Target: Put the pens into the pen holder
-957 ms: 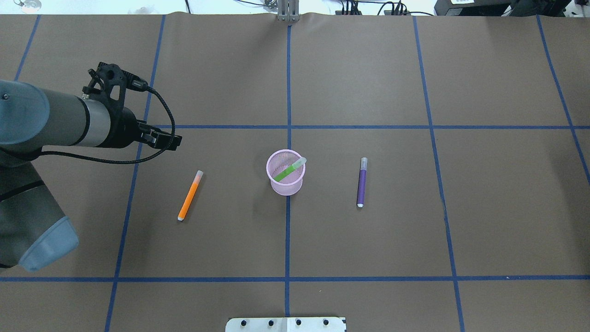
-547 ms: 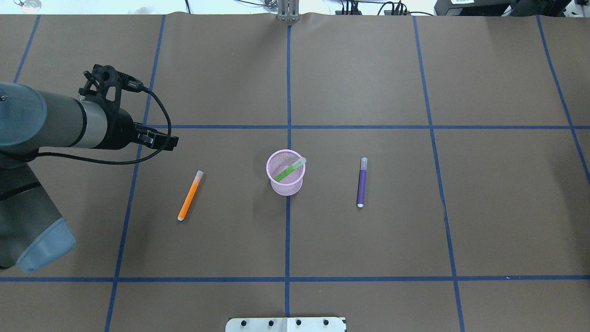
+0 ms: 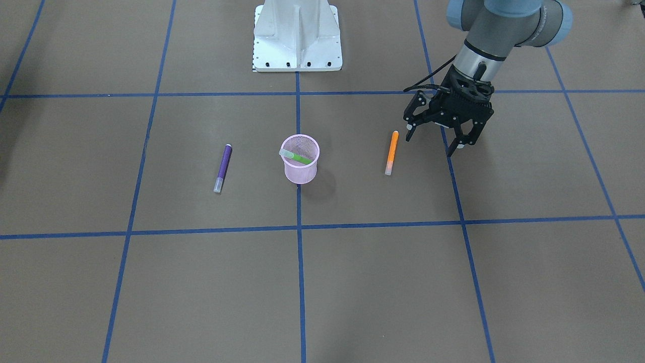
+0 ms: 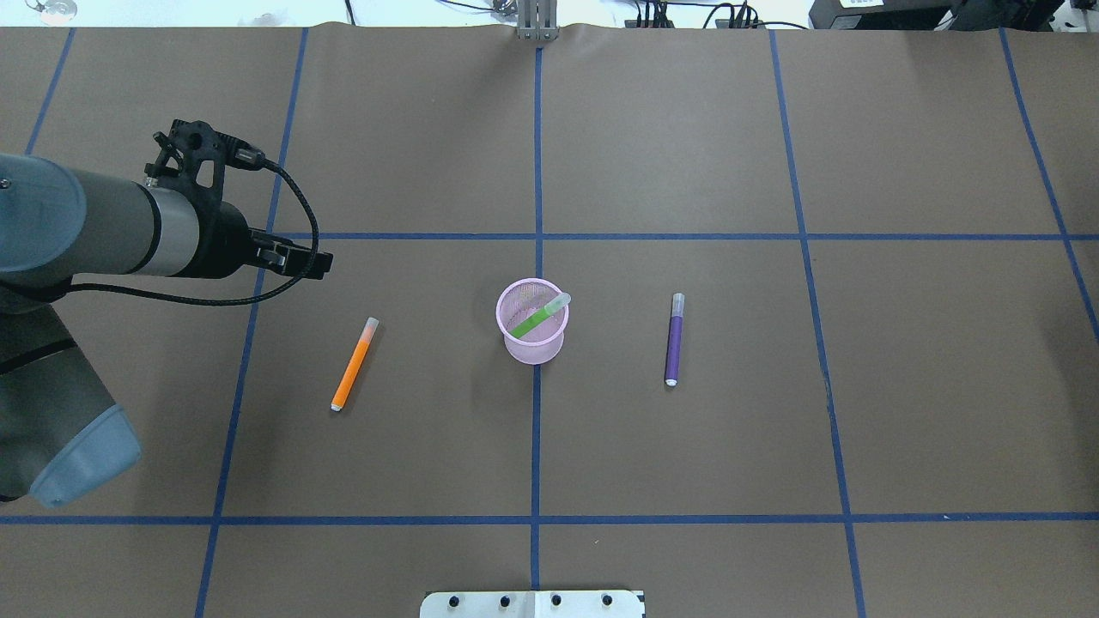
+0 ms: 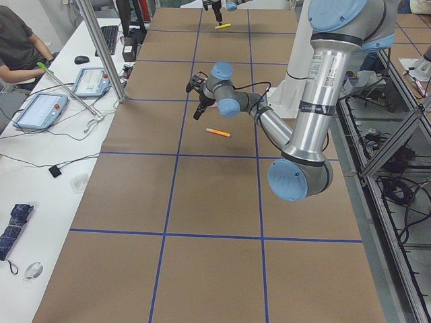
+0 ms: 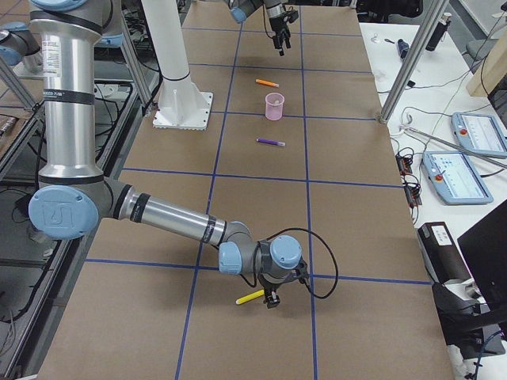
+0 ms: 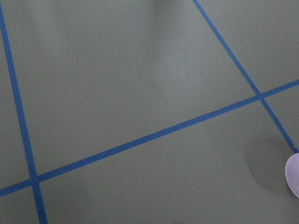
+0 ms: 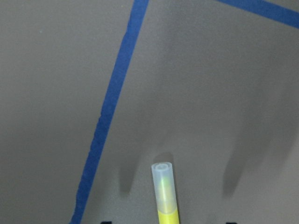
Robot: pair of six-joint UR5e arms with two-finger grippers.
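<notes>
The pink mesh pen holder (image 4: 532, 343) (image 3: 300, 169) stands upright at the table's centre. A green pen (image 4: 537, 318) leans inside it, cap end over the rim. An orange pen (image 4: 354, 364) (image 3: 391, 153) lies flat to its left in the overhead view, and a purple pen (image 4: 674, 340) (image 3: 222, 168) lies flat to its right. My left gripper (image 3: 429, 145) (image 4: 311, 260) hovers open and empty just beyond the orange pen. My right gripper (image 6: 271, 301) is far off at the table's right end. It is low over a yellow pen (image 8: 164, 196) (image 6: 249, 298), fingers apart on either side of it.
Blue tape lines grid the brown table cover. The robot's white base plate (image 3: 297, 35) sits behind the holder in the front view. Monitors, tablets and cables crowd the side bench (image 6: 455, 158). A person (image 5: 17, 47) sits beside the table's right half. The left wrist view catches only the holder's rim (image 7: 293, 175).
My left gripper has drawn back slightly to the left, away from the holder, then held still. The pens and the holder have not moved.
</notes>
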